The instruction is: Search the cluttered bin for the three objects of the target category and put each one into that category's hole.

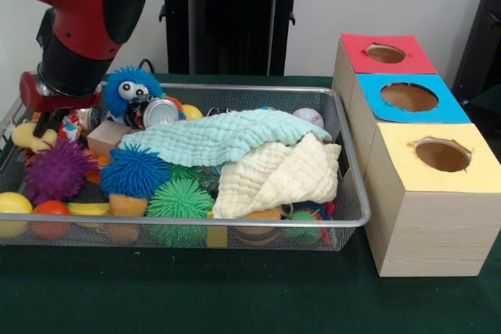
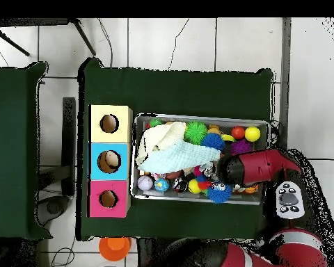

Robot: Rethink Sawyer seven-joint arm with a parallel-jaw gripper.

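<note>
Arm over the crowded tray's end

The arm (image 1: 82,17) hangs above the tray (image 1: 344,127); a yellow plush toy (image 1: 31,136) lies just beneath it. Whether the jaws are clenched cannot be told.

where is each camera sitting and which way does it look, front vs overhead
Front view: sits across the table, low, facing the robot; looks over the wire-mesh bin and three wooden boxes; the red and black arm drops in at upper left, its gripper visible.
Overhead view: sits above, looking straight down on the green table; the arm reaches over the bin's right end, base at the bottom.
Shared: bin, mint cloth, red, blue and yellow box tops; turned half round between views.
</note>
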